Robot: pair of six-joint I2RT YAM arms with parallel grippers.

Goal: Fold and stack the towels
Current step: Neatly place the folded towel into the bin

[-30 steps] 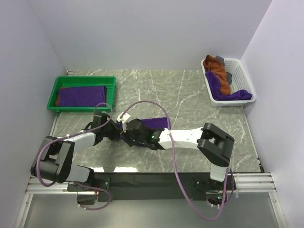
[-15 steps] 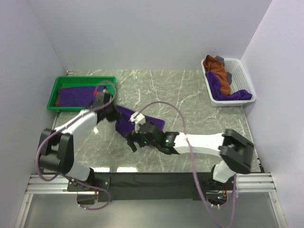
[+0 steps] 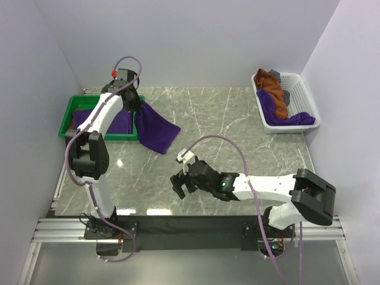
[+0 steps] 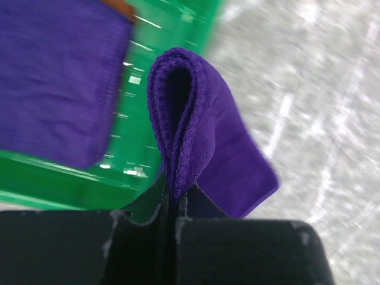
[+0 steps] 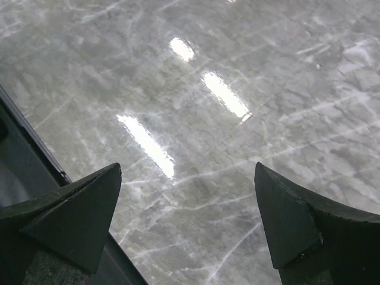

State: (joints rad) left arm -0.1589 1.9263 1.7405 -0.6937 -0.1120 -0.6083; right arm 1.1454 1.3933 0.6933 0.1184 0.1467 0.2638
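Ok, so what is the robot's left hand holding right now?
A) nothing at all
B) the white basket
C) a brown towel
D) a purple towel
D: in the left wrist view, the left gripper is pinched shut on a folded purple towel, lifted up by the edge of the green tray.

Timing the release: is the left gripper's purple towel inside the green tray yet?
Out: purple towel hangs from the left gripper, mostly over the table beside the green tray.
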